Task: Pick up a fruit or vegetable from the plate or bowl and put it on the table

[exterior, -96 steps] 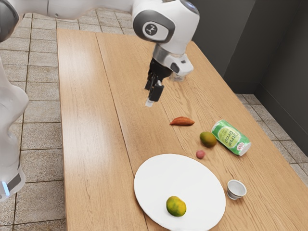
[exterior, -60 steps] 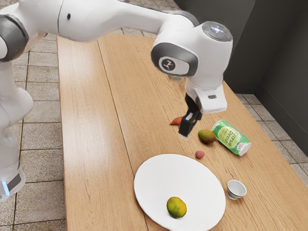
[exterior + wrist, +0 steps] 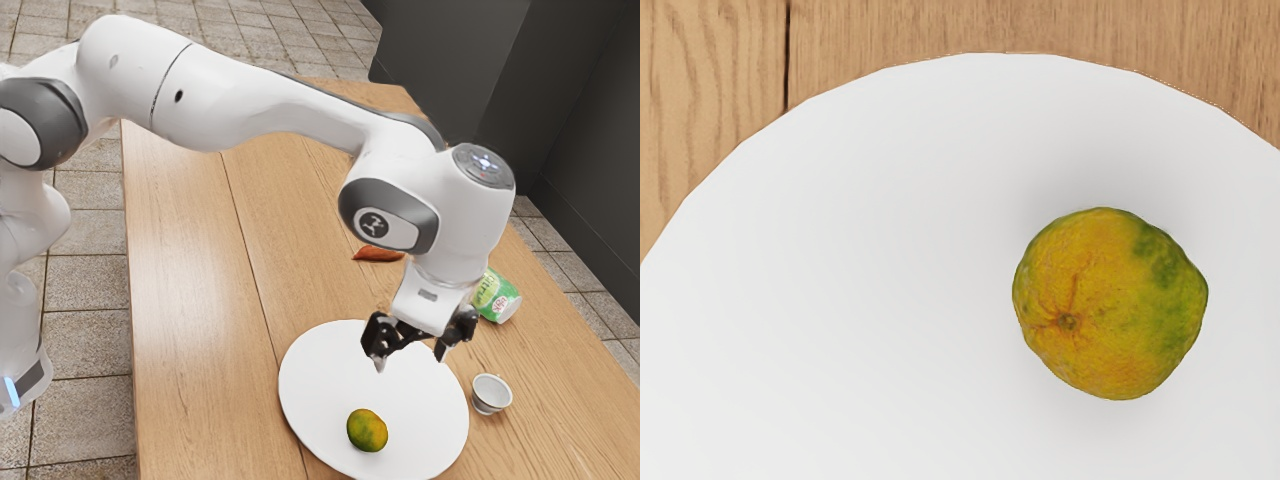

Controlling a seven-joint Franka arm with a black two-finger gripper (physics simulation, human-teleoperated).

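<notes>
Wide apart, the two fingers of the black gripper [image 3: 411, 358] hang over the big white plate [image 3: 320, 375] with nothing between them. Below, on the plate, sits the round green and orange mandarin [image 3: 367, 430], and no finger touches it. It looks to be a bit off to one side of the hand, so the next job is likely to slide across until the mandarin is right in the middle. Then go straight down, slow, with one finger on each side. Go low enough to hug its fat middle, but stop before the tips bump the plate. If just one finger pushes it, it could roll, so both should touch at the same time. Squeeze just enough to hold it. Lift it straight up, well over the rim, then set it down softly on the wooden table [image 3: 190, 300], away from the little cup [image 3: 490, 394] beside the plate, and let go once it rests.
</notes>
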